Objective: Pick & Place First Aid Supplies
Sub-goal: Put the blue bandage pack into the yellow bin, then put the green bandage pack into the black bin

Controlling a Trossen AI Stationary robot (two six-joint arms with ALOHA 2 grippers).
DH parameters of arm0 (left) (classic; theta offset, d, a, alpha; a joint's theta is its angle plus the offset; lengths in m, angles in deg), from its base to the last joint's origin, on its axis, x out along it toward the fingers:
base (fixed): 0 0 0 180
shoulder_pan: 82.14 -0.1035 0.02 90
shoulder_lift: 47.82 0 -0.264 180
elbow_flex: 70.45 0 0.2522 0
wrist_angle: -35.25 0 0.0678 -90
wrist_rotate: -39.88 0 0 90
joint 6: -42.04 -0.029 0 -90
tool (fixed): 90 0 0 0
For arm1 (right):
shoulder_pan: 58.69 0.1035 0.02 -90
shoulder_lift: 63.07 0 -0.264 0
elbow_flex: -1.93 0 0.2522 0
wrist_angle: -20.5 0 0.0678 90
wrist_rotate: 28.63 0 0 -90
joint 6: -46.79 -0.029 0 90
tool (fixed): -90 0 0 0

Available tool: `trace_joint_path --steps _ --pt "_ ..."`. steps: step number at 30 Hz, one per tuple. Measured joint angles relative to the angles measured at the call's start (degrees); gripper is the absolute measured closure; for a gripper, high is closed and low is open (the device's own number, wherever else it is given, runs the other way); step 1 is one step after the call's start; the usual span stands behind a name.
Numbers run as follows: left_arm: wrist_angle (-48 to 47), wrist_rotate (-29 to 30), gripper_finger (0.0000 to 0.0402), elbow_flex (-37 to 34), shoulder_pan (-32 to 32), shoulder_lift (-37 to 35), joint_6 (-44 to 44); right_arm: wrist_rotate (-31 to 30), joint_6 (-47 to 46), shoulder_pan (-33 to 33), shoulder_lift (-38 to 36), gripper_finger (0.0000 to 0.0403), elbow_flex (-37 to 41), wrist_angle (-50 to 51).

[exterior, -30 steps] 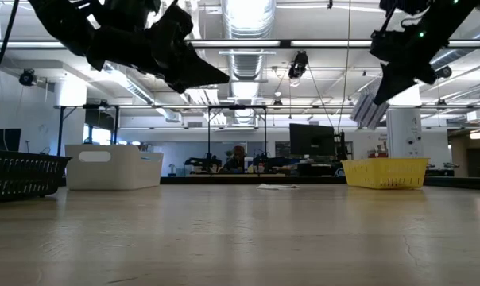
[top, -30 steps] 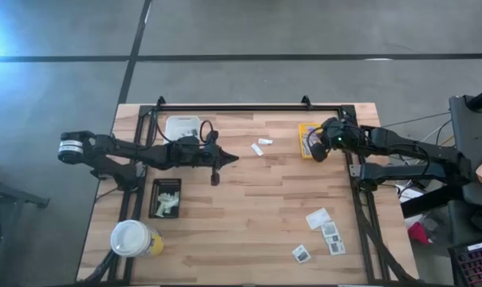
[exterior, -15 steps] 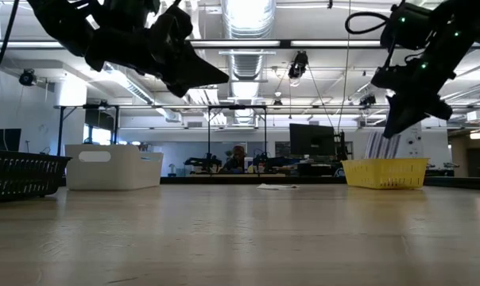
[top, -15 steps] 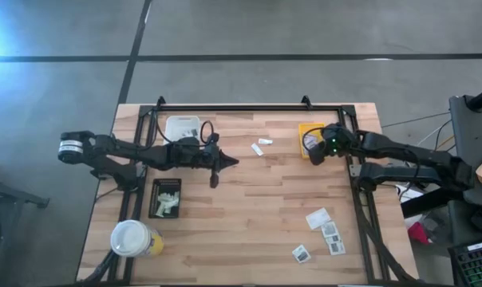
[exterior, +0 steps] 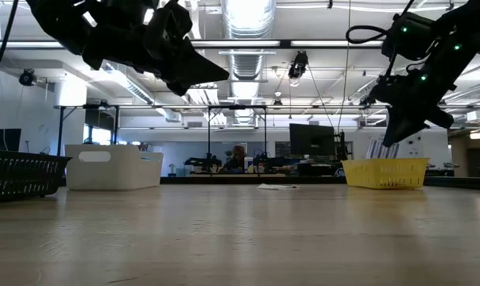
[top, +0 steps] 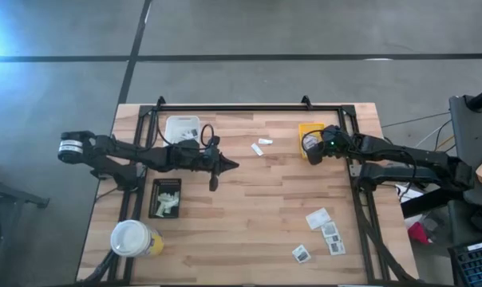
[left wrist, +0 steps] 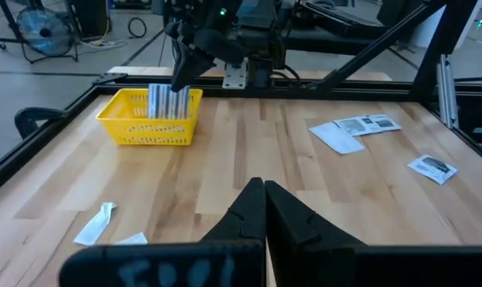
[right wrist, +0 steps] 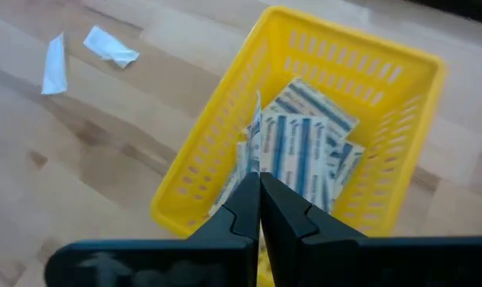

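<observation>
My right gripper (top: 311, 150) is above the yellow basket (top: 307, 130) at the table's far right, shut on striped packets (left wrist: 167, 102) that stand down into it. More blue-striped packets (right wrist: 309, 147) lie in the basket. My left gripper (top: 215, 177) hovers shut over the table's left middle, touching nothing. Several white packets with grey patches (top: 325, 227) lie flat near the right near corner. Two small white pieces (top: 261, 146) lie on the far middle of the table. My right gripper pinches the striped packets at their upper edge (left wrist: 175, 89) between its two fingers, coming from above and pointing down. The packets hang upright below the fingers (exterior: 379, 149), with their lower ends inside the yellow basket. In the right wrist view one packet shows edge-on (right wrist: 257, 131).
A black tray (top: 165, 198) holding packets and a white tray (top: 183, 126) sit on the left side. A yellow cup with a white lid (top: 133, 237) stands at the near left corner. A black frame rail (top: 249, 108) runs along the far edge. Bare wood lies in the table's middle.
My right gripper has moved down toward the yellow basket, still shut on the striped packets. The packets were above the basket's rim and now reach into it.
</observation>
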Motion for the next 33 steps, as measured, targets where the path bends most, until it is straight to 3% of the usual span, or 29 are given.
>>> trace_joint_path --steps 10,17,20,27,33 --pt "0.0 0.1 0.0402 0.0 0.0 0.0 -0.2 -1.1 0.2 0.0 0.0 0.0390 0.0 0.3" --pt "0.0 0.1 0.0402 0.0 0.0 0.0 -0.3 -1.2 0.6 0.0 0.0 0.0338 0.0 0.3" --pt "0.0 0.1 0.0402 0.0 0.0 0.0 -0.3 -3.9 0.7 0.0 0.0 0.0315 -0.6 1.0" --pt "0.0 0.1 0.0402 0.0 0.0 0.0 -1.3 -6.6 2.7 0.1 -0.1 0.0288 -7.3 1.1" --pt "-0.2 0.1 0.0402 0.0 0.0 0.0 -1.4 1.1 6.3 0.4 0.0 0.0294 -14.7 0.6"
